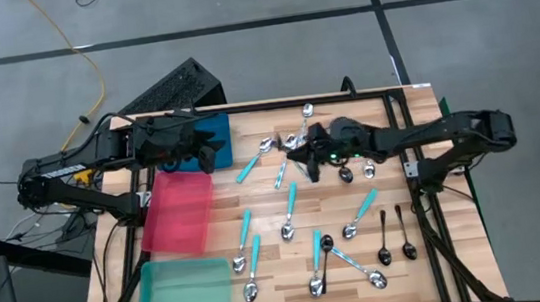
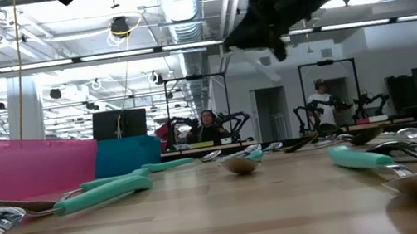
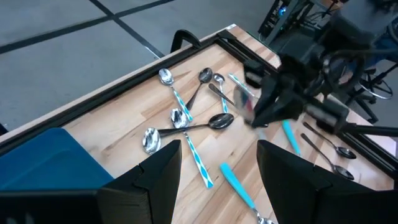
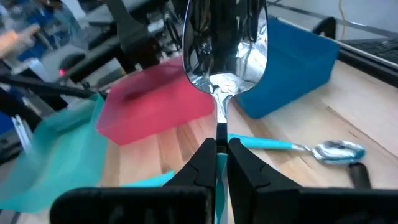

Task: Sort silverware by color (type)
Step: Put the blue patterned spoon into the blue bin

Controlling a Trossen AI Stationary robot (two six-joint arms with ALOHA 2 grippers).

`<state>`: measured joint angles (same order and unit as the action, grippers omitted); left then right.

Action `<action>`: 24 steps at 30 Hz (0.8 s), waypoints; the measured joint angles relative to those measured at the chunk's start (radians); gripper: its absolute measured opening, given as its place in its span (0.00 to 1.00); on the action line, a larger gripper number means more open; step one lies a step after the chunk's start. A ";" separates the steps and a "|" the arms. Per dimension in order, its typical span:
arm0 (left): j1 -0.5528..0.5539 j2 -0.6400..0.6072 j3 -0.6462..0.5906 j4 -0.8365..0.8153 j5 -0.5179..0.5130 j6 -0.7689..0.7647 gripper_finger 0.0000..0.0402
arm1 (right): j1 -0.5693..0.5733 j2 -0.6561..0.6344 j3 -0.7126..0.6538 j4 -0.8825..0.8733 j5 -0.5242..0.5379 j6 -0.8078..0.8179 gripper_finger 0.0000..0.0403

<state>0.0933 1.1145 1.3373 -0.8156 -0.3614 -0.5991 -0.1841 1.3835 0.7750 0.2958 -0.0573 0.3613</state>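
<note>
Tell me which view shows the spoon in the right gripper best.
The right wrist view: the shiny silver metal spoon fills the frame, handle pinched in the right gripper, bowl out front. The high view gives only a glint at the gripper; the left wrist view blurs it; the low view doesn't show it clearly.

The pale wooden desk (image 1: 432, 255) looked smooth and matt. The shiny silver metal spoon (image 4: 225, 46) was mirror-glossy. The red plastic tray (image 1: 178, 213) looked translucent.
</note>
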 joint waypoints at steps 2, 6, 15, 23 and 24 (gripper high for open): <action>0.000 0.000 0.000 0.000 0.001 0.000 0.48 | 0.000 0.056 0.054 0.003 -0.021 -0.026 0.10; 0.000 0.000 0.000 0.003 0.014 0.000 0.48 | -0.013 0.173 0.169 -0.007 -0.088 -0.034 0.10; 0.000 0.000 0.000 0.003 0.043 0.000 0.48 | -0.033 0.440 0.500 -0.130 -0.175 -0.108 0.10; 0.000 0.000 0.000 0.006 0.042 0.000 0.48 | -0.070 0.649 0.826 -0.243 -0.200 -0.180 0.10; 0.000 0.000 0.000 0.006 0.042 0.000 0.48 | -0.076 0.674 0.862 -0.260 -0.211 -0.185 0.10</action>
<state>0.0935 1.1145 1.3373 -0.8099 -0.3199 -0.5991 -0.2601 2.0573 1.6375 0.0356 -0.2688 0.1767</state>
